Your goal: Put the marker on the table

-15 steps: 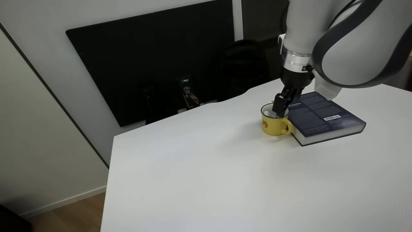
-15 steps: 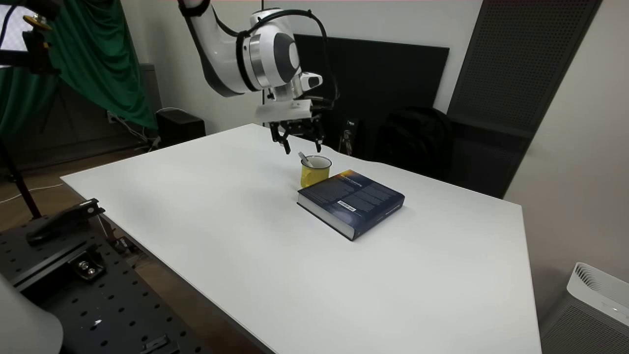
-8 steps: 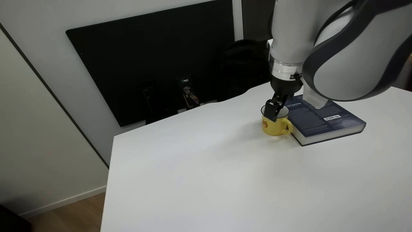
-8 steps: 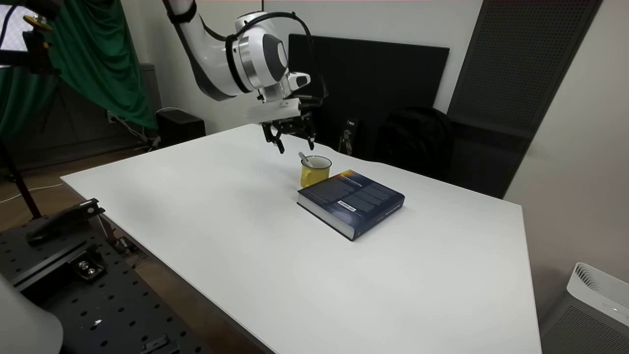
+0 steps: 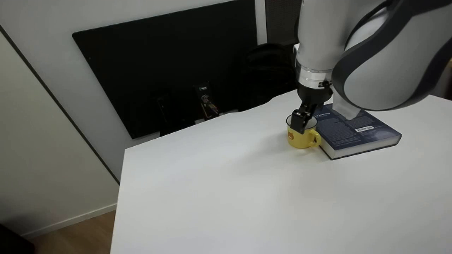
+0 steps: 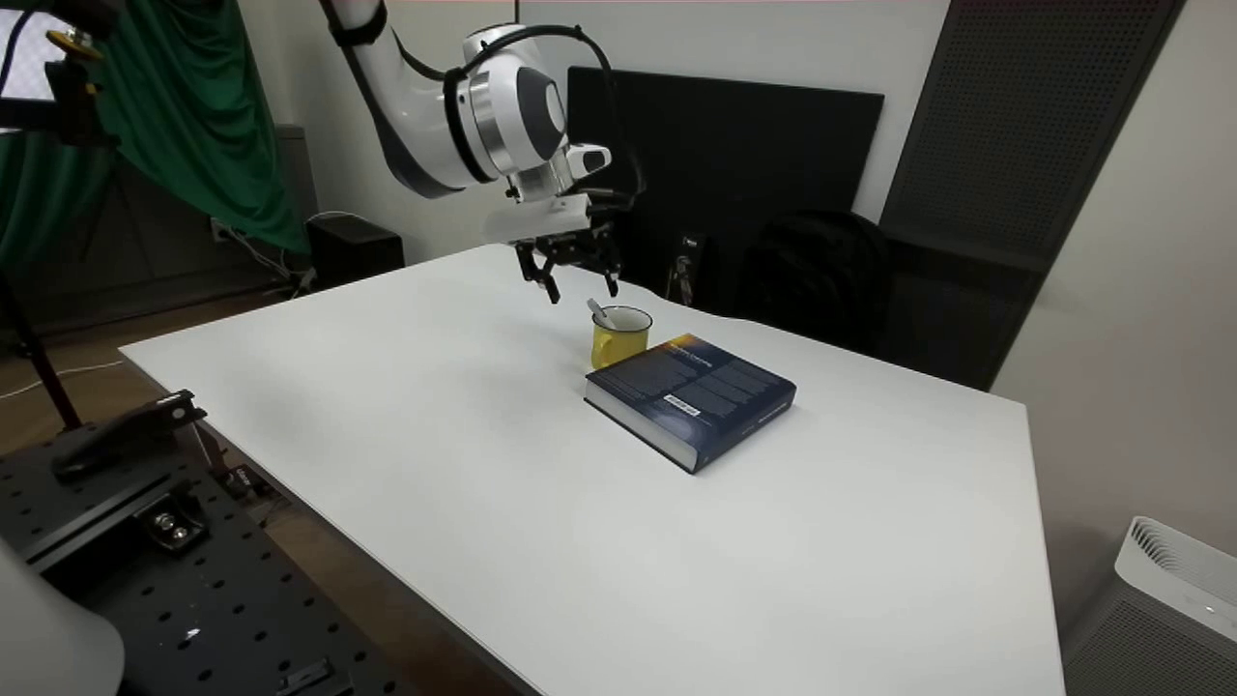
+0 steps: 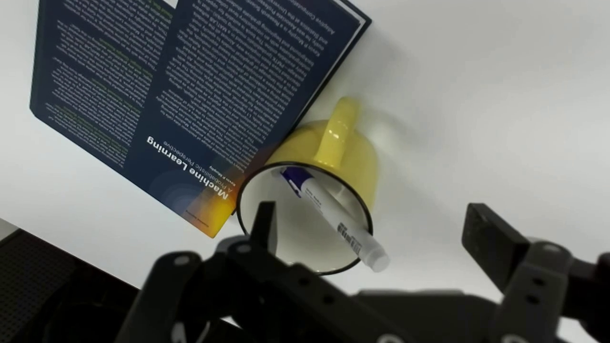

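Observation:
The marker [image 7: 333,214] is white with a purple-blue cap end. It leans inside the yellow mug [image 7: 364,166], cap end down, its pale end sticking out past the rim. In an exterior view the marker [image 6: 598,311] shows as a short grey stick above the mug [image 6: 623,346]; in an exterior view with the mug [image 5: 300,141] it is hidden behind the gripper. My gripper [image 7: 381,226] is open and empty above the mug, the marker's end lying between its fingers in the wrist view. In an exterior view the gripper [image 6: 584,290] hangs above and left of the mug. The white table [image 6: 821,541] carries the mug.
A thick dark blue book [image 6: 691,401] lies flat against the mug; it also shows in the wrist view [image 7: 214,95]. The table's back edge runs behind the mug. A black backpack [image 6: 817,280] stands beyond it. An air purifier [image 6: 1160,599] stands beside the table.
My open gripper has moved left in both exterior views, mostly between the two earlier moments, and is nearly still since. The mug, the marker and the book have not moved.

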You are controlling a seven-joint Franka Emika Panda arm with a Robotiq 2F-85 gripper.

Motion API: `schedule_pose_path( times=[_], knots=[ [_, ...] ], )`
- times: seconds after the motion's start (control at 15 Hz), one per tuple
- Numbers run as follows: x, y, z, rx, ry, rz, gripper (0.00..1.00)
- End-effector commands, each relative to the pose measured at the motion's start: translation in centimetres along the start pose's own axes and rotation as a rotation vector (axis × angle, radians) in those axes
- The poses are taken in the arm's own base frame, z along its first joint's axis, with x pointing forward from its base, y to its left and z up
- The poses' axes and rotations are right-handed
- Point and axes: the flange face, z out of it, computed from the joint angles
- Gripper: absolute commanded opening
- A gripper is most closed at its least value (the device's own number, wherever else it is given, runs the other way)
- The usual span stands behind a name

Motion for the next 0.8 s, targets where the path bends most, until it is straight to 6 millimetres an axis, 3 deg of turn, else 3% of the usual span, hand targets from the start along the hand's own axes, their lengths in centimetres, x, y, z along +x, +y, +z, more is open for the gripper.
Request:
schedule_pose_path(
  times=[0.0,0.73],
  knots=[
    [0.3,0.1,0.3,-0.029,-0.006,-0.003,1.0],
    [3.1,-0.2,1.8,-0.199,0.043,-0.039,1.0]
  ],
)
